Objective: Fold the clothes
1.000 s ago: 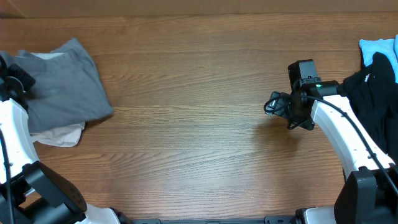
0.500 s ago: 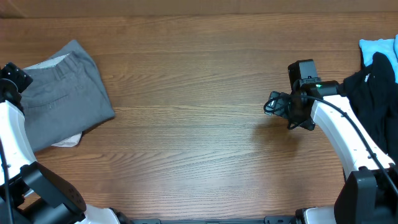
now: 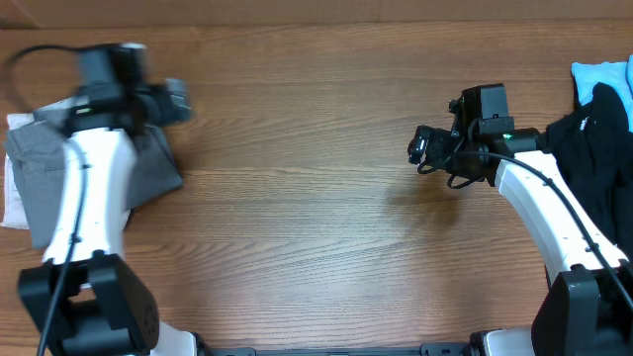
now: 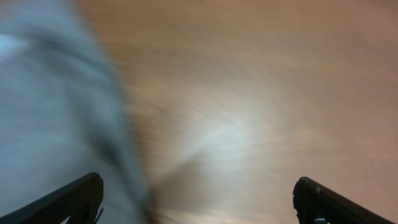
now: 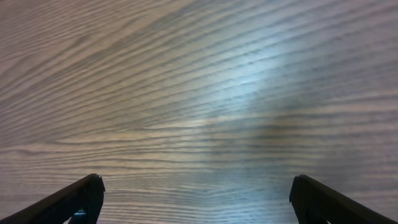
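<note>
since half a second ago the left arm has swung in from the left edge and now reaches across the grey shorts [image 3: 38, 188]. its left gripper [image 3: 176, 102] is past their right edge and smeared with speed. the right gripper [image 3: 419, 150] has turned a little toward the middle.

the wooden table [image 3: 316, 257] is bare between them. the grey shorts lie flat at the far left, partly under the arm, with a strip of cream-white garment [image 3: 16, 122] showing beneath at the left edge. a black garment [image 3: 605, 148] and a light-blue garment [image 3: 599, 77] are heaped at the right edge, beside the right arm.

all of it looks light, soft and limp, so i'd expect it to drape and slide on the wood. a pinch at a hem corner or the waistband seems the best hold.

the overhead view gives the layout but not the jaws. the left wrist view shows both fingers [image 4: 78, 198] spread wide with nothing between, and grey cloth blurred at left. the right wrist view shows its fingers [image 5: 81, 196] equally wide over bare wood.
</note>
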Motion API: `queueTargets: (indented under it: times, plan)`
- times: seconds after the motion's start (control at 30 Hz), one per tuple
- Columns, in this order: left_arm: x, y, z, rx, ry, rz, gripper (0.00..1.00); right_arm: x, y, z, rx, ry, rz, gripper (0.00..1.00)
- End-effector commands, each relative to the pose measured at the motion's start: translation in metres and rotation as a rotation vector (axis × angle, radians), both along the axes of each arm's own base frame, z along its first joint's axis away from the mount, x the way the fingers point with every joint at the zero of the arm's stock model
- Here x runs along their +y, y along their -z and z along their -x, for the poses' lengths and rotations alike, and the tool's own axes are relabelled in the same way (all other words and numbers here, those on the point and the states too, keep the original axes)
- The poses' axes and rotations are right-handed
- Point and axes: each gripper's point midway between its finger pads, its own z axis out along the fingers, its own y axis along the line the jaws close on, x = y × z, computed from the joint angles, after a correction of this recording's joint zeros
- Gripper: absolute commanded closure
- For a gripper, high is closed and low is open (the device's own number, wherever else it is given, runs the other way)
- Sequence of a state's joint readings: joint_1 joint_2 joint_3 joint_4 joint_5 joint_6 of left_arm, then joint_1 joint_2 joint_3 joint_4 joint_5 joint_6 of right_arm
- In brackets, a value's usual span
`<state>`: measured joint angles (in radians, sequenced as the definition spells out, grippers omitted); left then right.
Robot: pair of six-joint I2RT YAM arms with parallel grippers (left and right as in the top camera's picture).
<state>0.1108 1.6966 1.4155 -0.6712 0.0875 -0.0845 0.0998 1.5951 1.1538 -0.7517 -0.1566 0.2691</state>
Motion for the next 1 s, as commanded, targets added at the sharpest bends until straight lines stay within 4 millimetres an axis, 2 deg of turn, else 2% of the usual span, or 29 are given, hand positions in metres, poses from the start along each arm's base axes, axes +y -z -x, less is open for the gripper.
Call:
queueTargets:
  times: [0.0, 0.1, 0.2, 0.3, 0.4, 0.53, 0.6, 0.73, 0.83, 0.97]
  plan:
    - [-0.046, 0.007, 0.017, 0.083, 0.108, 0.014, 0.00, 0.000, -0.013, -0.006, -0.045, -0.039, -0.006, 0.00]
    - [-0.072, 0.025, 0.055, 0.253, 0.121, 0.046, 0.00, -0.004, -0.007, 0.008, 0.003, -0.092, 0.021, 0.00]
    - [-0.078, 0.035, 0.090, 0.399, 0.131, 0.046, 0.00, -0.007, -0.006, 0.019, 0.049, -0.072, 0.016, 0.00]
    - [-0.077, 0.038, 0.121, 0.523, 0.114, 0.050, 0.00, -0.010, -0.015, 0.028, 0.059, -0.024, 0.008, 0.00]
    - [-0.075, 0.033, 0.140, 0.579, 0.112, 0.049, 0.00, -0.012, -0.036, 0.031, 0.001, 0.001, 0.004, 0.00]
    - [-0.074, 0.014, 0.157, 0.559, 0.098, 0.054, 0.00, -0.022, -0.067, 0.040, -0.108, 0.025, 0.043, 0.00]
    - [-0.072, 0.001, 0.166, 0.514, 0.099, 0.051, 0.00, -0.029, -0.081, 0.051, -0.175, 0.043, 0.074, 0.00]
    - [-0.072, -0.024, 0.182, 0.323, 0.105, 0.062, 0.00, -0.030, -0.103, 0.072, -0.338, 0.048, 0.063, 0.00]
    - [-0.071, -0.046, 0.192, 0.110, 0.114, 0.057, 0.00, -0.032, -0.117, 0.094, -0.489, 0.056, 0.049, 0.00]
    - [-0.057, -0.081, 0.210, -0.230, 0.083, -0.002, 0.00, -0.039, -0.134, 0.123, -0.689, 0.084, 0.048, 0.00]
